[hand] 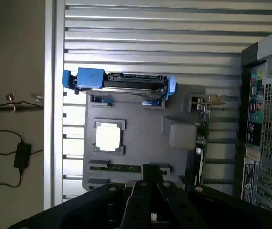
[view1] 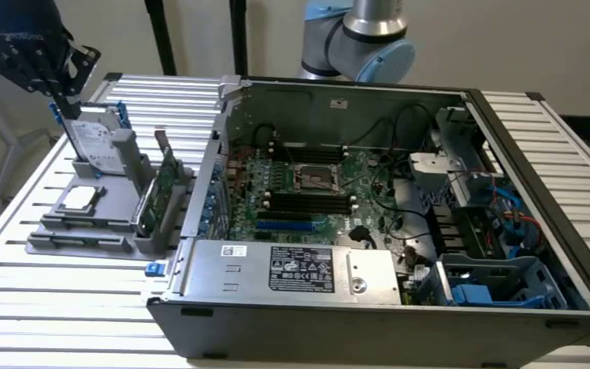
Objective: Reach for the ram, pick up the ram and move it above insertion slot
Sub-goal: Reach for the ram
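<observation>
Jaws of the gripper [view1: 69, 111] are pressed together and pinch nothing. The gripper hangs over the far left corner of the surface [view1: 69, 307], just above the top edge of the hard drive [view1: 95, 142], which stands upright in a grey holder [view1: 43, 244].

The ram [hand: 121, 168] lies low in a narrow slot of that holder, on the near side of the square processor chip [view1: 79, 198] and well below the gripper, apart from it. It is a thin dark green strip. Its long axis runs parallel to the hard drive's long side and to the holder's near edge, so its ends point to the exterior view's left and right. In the wrist view the gripper's [hand: 151, 174] black tip overlaps the strip toward its right end.

A wider green card [view1: 156, 192] stands on edge at the holder's right side, beside the open computer case [view1: 377, 307]. The case takes up the middle and right of the surface, its board exposed. The arm's [view1: 361, 38] grey and blue joint shows beyond the case's far wall.
</observation>
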Robot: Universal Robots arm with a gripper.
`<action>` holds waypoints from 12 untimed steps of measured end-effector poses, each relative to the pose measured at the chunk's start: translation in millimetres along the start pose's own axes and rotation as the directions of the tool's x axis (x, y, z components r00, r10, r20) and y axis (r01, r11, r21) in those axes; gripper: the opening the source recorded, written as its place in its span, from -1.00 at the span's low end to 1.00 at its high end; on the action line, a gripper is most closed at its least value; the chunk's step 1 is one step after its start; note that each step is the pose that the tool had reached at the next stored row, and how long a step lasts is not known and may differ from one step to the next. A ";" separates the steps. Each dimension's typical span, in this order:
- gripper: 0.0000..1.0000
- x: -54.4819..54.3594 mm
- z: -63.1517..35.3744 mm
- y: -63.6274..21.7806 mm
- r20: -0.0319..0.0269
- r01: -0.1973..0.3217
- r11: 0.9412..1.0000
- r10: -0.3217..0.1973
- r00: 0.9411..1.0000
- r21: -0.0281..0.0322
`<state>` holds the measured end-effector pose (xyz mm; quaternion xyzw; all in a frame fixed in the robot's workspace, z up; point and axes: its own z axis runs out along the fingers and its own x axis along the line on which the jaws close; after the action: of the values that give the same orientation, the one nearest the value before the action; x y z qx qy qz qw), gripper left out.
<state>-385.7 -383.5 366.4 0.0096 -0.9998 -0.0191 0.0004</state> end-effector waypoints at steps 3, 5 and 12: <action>-0.79 0.0 0.0 0.0 0.000 0.000 1.000 0.000 1.000 0.000; -0.79 0.0 0.0 0.0 0.000 0.000 1.000 0.000 1.000 0.000; -0.79 0.7 0.5 -23.7 0.000 0.000 1.000 0.000 1.000 0.000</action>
<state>-386.0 -407.2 365.0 0.0096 -0.9998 -0.0193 0.0004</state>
